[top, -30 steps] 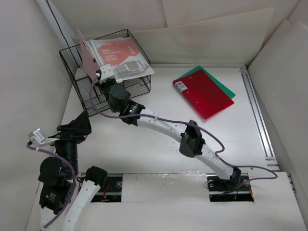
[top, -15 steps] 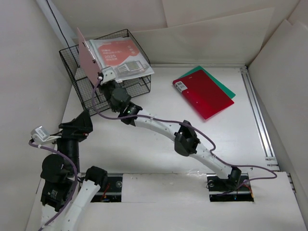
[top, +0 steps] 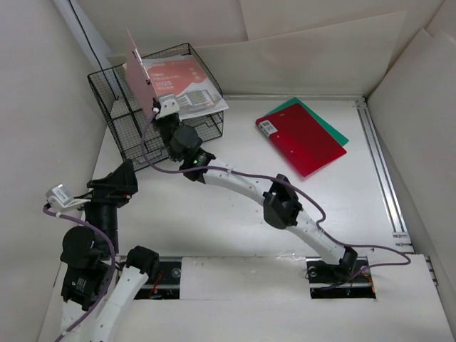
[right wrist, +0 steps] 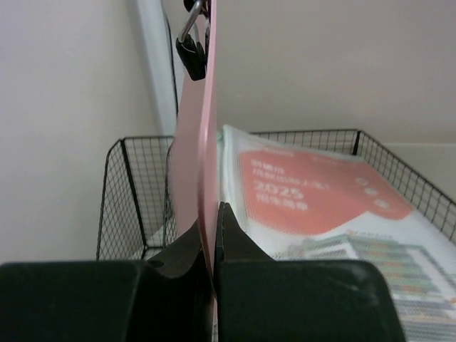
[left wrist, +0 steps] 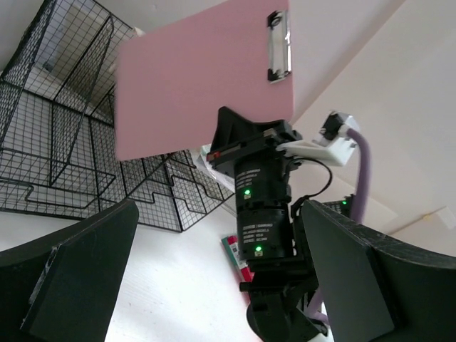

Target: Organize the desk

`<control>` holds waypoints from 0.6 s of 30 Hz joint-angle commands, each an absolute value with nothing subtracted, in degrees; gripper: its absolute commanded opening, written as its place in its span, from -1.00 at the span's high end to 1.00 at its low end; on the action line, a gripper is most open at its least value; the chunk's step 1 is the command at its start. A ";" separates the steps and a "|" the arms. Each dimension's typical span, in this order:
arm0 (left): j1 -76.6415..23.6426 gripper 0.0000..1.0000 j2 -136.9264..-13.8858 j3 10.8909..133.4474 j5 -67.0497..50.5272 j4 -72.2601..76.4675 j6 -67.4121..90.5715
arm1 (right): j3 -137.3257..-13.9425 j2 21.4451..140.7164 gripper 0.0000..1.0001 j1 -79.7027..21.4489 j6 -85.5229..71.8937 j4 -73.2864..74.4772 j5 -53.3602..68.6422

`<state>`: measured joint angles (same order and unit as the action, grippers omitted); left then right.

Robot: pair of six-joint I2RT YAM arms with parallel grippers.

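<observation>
My right gripper [top: 158, 108] is shut on the lower edge of a pink clipboard [top: 138, 70] and holds it upright on edge over the black wire basket [top: 117, 125] at the desk's [top: 235, 214] back left. The clipboard also shows in the left wrist view [left wrist: 199, 78] with its metal clip at the right edge, and in the right wrist view [right wrist: 205, 135] edge-on between my right gripper [right wrist: 214, 235]. A red and white booklet [top: 182, 85] lies in the basket. My left gripper [left wrist: 214, 285] is open and empty, raised at the left.
A red folder [top: 303, 135] lies on a green folder [top: 335, 132] at the back right. A metal rail [top: 381, 167] runs along the desk's right edge. Upright white boards [top: 320, 50] stand around the desk.
My right gripper has shifted the pink clipboard a little to the right, still over the basket. The left arm has barely moved.
</observation>
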<state>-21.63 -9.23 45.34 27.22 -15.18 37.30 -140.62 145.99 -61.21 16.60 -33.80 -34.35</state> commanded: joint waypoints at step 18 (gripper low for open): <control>-21.45 -1.00 -10.11 43.86 24.61 -11.51 36.56 | -147.40 152.66 1.00 -59.59 15.47 -36.75 -29.88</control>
